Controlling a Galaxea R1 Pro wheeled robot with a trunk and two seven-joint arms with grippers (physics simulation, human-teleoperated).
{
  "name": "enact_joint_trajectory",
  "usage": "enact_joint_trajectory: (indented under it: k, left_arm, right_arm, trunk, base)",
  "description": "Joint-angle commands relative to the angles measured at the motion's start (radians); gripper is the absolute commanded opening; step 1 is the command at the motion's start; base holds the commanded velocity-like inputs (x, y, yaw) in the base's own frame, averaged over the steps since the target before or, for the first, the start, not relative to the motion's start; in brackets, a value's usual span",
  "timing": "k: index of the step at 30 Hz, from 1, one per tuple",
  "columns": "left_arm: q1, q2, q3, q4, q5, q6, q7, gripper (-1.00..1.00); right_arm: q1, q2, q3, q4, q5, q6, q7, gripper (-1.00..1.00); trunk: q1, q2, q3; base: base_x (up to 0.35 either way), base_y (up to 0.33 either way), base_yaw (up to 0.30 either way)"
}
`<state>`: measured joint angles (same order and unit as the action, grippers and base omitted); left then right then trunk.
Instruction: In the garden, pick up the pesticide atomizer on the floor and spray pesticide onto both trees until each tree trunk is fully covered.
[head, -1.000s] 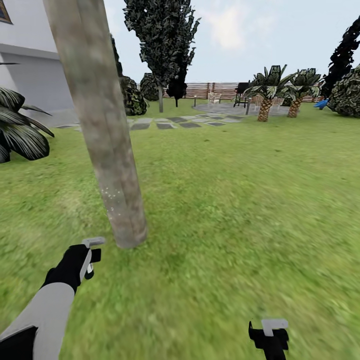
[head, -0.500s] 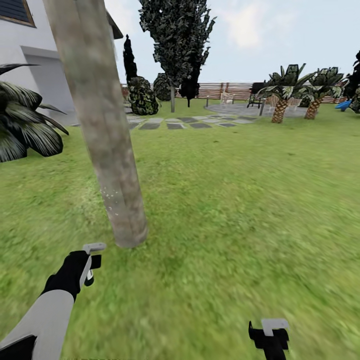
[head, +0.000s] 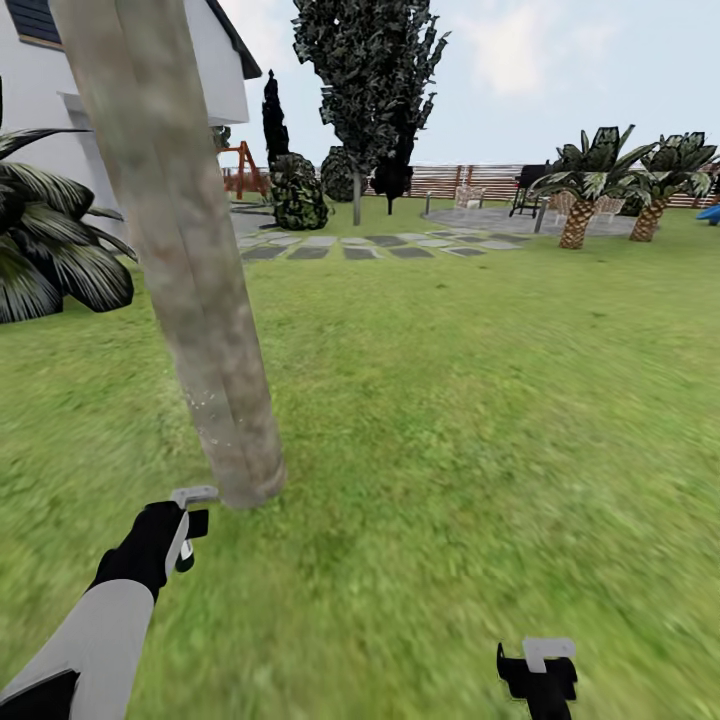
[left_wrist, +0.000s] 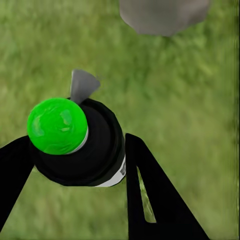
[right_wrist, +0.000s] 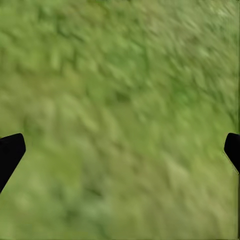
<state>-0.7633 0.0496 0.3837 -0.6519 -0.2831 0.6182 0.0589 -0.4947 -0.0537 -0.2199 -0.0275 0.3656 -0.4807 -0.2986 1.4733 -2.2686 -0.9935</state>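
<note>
A thick mottled grey-brown tree trunk (head: 190, 300) rises from the grass (head: 450, 400) at the left of the head view, slightly tilted. My left gripper (head: 183, 522) hangs just in front of the trunk's base and is shut on the pesticide atomizer (left_wrist: 80, 145), a black bottle with a bright green round cap and a grey nozzle. The bottle sits between my black fingers (left_wrist: 150, 190), and the trunk's base (left_wrist: 162, 15) shows just beyond it. Low at the right, my right gripper (head: 540, 668) stands open over bare grass (right_wrist: 120, 110), holding nothing.
A broad-leaved bush (head: 50, 250) and a white house wall (head: 40, 110) stand at the left. Stepping stones (head: 350, 245), dark leafy trees (head: 370, 90), two small palms (head: 590, 190), a stone patio (head: 490, 215) and the slat fence (head: 470, 180) lie far ahead. Open lawn spreads to the right.
The camera has swung left, so the far garden slid right in the picture. The trunk's base now stands closer to my left gripper. Both grippers keep their state.
</note>
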Motion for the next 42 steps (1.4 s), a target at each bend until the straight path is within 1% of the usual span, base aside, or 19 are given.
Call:
enact_joint_trajectory:
  k: [1,14,24,38,40,42]
  left_arm:
    - [-0.001,0.0,0.001,-0.003,0.001,0.005,0.001,-1.0]
    - [-0.001,-0.001,0.003,-0.005,0.002,0.005,0.004,-1.0]
    - [-0.001,0.001,0.005,-0.005,0.002,0.005,0.006,-1.0]
    - [-0.001,0.001,0.003,-0.004,0.002,0.005,0.009,-1.0]
    - [-0.001,-0.003,0.003,0.0,0.004,0.005,0.005,-1.0]
    - [-0.001,-0.013,0.002,-0.003,0.004,0.006,0.003,-1.0]
  right_arm:
    - [-0.001,0.0,-0.007,0.001,0.01,-0.003,-0.004,1.0]
    - [-0.001,0.001,-0.007,0.001,0.01,-0.003,-0.004,1.0]
    - [-0.001,0.002,-0.007,0.001,0.01,-0.003,-0.004,1.0]
    - [-0.001,0.002,-0.007,0.001,0.01,-0.003,-0.004,1.0]
    - [-0.001,0.002,-0.007,0.001,0.01,-0.003,-0.004,1.0]
    - [-0.001,0.001,-0.007,0.001,0.01,-0.003,-0.004,1.0]
  trunk:
    - [0.0,0.0,-0.001]
    - [0.0,0.0,-0.001]
    - [0.0,0.0,-0.001]
    - [0.0,0.0,-0.001]
    - [0.0,0.0,-0.001]
    - [0.0,0.0,-0.001]
  base:
    - [0.161,-0.24,0.0]
    - [0.101,-0.266,0.023]
    - [0.1,-0.269,0.266]
    - [0.168,-0.258,0.276]
    - [0.149,-0.246,0.276]
    - [0.045,-0.27,0.272]
